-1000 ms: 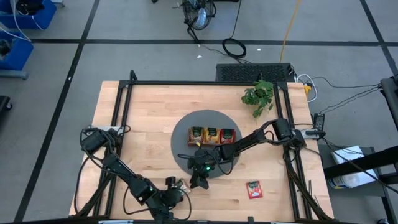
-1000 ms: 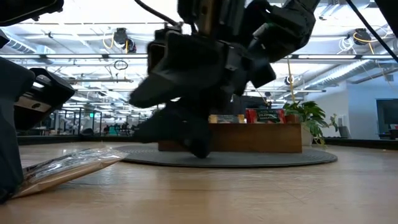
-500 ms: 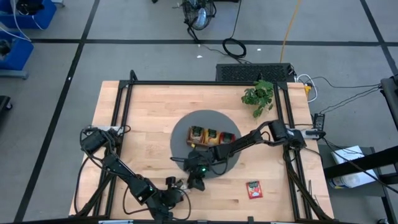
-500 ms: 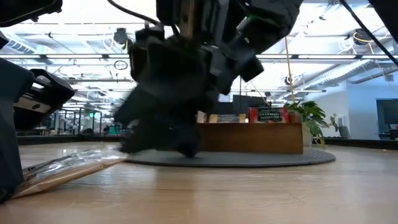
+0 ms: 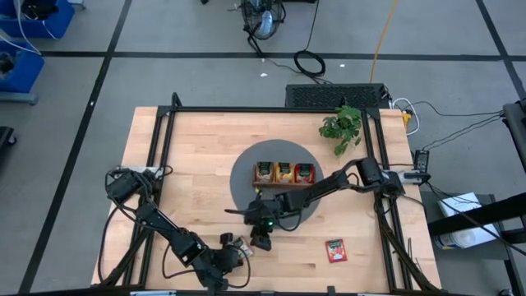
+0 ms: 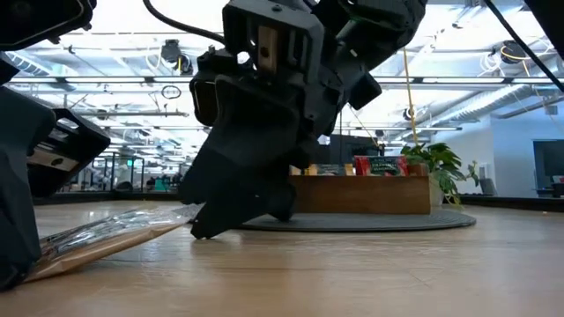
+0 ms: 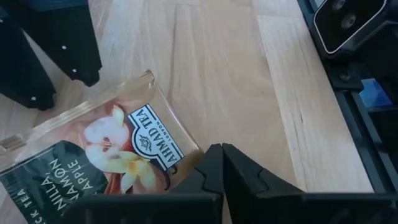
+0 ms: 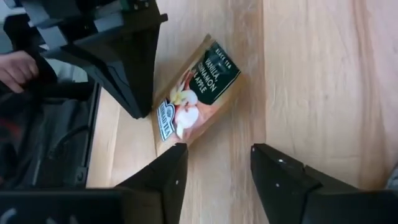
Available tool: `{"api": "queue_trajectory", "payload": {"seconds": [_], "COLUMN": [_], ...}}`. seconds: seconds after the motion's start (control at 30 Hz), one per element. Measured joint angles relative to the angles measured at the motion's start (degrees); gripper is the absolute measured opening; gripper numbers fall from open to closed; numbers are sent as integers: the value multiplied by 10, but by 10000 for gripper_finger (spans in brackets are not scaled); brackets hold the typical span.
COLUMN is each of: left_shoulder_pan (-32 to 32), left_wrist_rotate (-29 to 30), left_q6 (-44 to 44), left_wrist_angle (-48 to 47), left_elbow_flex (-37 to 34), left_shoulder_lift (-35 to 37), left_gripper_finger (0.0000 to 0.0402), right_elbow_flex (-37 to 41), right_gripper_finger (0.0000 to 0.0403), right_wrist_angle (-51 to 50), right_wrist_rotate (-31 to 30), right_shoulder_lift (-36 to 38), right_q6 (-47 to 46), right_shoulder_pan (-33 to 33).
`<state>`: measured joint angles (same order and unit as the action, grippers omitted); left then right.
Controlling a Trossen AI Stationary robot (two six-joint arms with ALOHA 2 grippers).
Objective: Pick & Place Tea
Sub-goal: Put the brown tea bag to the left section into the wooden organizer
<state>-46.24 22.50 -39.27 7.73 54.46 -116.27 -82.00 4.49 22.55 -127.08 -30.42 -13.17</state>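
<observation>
A tea sachet (image 8: 196, 93) with a dark green and tan label lies near the table's front edge, left of centre (image 5: 241, 244). My left gripper (image 7: 221, 155) is shut and slants down at the sachet's near end. My right gripper (image 8: 219, 152) is open. It stands just short of the sachet's far end (image 6: 189, 216), one finger on either side of its line, with bare wood between them. More tea fills the wooden tray (image 6: 370, 195) on the grey round mat (image 5: 242, 185). A red sachet (image 5: 335, 250) lies flat at the front right. My left gripper lies with its shut fingers (image 7: 205, 171) over the sachet's near corner (image 7: 189, 152), slanting down from the near left. The fingers hide the exact place of contact. The sachet's far end (image 6: 181, 217) looks tipped up a little from the wood.
A green plant (image 5: 341, 125) stands at the far right corner. The table's black frame rails (image 7: 348, 93) run close beside my left gripper. A person's hand (image 8: 15, 68) shows beyond the table's edge. Bare wood lies between the two loose sachets.
My right gripper has tipped, and its fingertips have come down toward the table beside the sachet's far end. The sachet and my left gripper have stayed where they were.
</observation>
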Motion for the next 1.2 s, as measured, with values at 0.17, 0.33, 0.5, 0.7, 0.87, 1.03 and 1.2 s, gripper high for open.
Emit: {"api": "queue_trajectory", "payload": {"seconds": [0.17, 0.33, 0.5, 0.7, 0.87, 1.03, 1.2], "left_shoulder_pan": [0, 0, 1, 2, 2, 2, 4], "left_wrist_rotate": [0, -1, -1, -1, -1, 0, 0], "left_q6": [6, 8, 15, 15, 18, 18, 21], "left_wrist_angle": [1, 1, 1, 1, 1, 1, 2], "left_elbow_flex": [0, 0, 0, 0, 0, 0, 0], "left_shoulder_lift": [0, 0, 0, 0, 0, 0, 0], "left_gripper_finger": [4, 7, 8, 4, 12, 4, 12], "right_elbow_flex": [0, 0, -1, -1, -1, 0, 0], "right_gripper_finger": [182, 184, 182, 181, 177, 134, 52], "right_wrist_angle": [10, 22, 69, 72, 64, 73, 76], "right_wrist_rotate": [14, 13, 21, 35, 30, 16, -24], "right_shoulder_lift": [-1, -8, -33, -35, -35, -34, -34], "right_q6": [-21, -24, -41, -39, -16, 9, 52], "right_shoulder_pan": [3, 1, -14, -21, -27, -28, -39]}}
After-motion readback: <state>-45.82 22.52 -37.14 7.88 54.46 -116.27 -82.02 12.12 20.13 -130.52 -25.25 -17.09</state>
